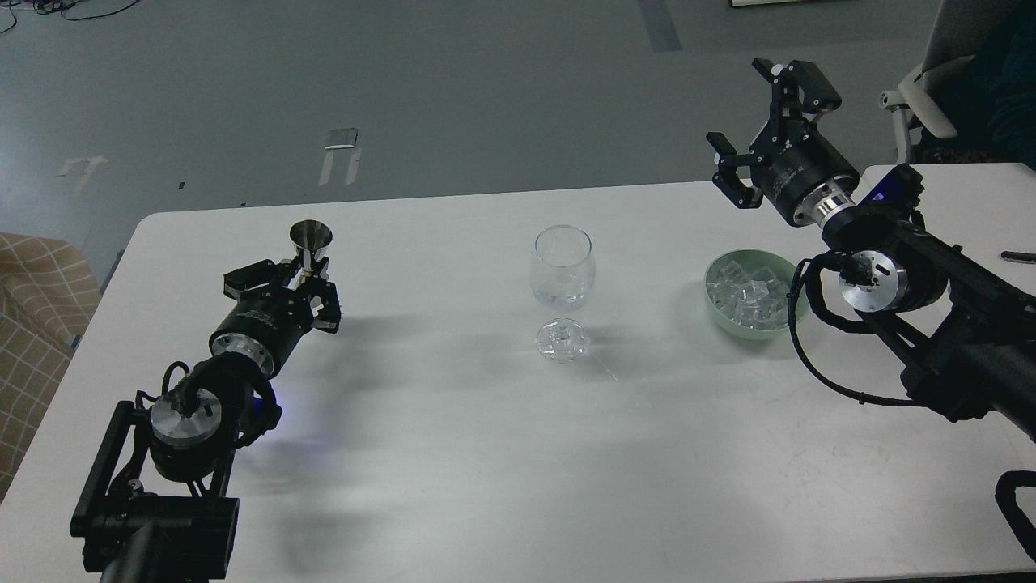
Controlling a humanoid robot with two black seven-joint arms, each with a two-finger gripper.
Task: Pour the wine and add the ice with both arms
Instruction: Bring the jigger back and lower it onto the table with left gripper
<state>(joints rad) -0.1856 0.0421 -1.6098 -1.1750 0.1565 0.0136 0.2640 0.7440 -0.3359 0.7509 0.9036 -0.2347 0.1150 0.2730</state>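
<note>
A clear stemmed wine glass (562,275) stands upright at the middle of the white table (486,453). A pale green bowl (715,312) to its right holds many small clear ice lumps (750,295). My left gripper (301,279) is low over the table's left side, shut on a small steel jigger (312,241) that stands upright, mouth up. My right gripper (738,104) is open and empty, raised above and behind the bowl, fingers pointing up and away.
A white chair (923,101) stands beyond the table's far right corner. A black pen (1018,257) lies at the right edge. A tan checked seat (32,324) sits off the table's left edge. My right arm's cables (817,364) hang close by the bowl.
</note>
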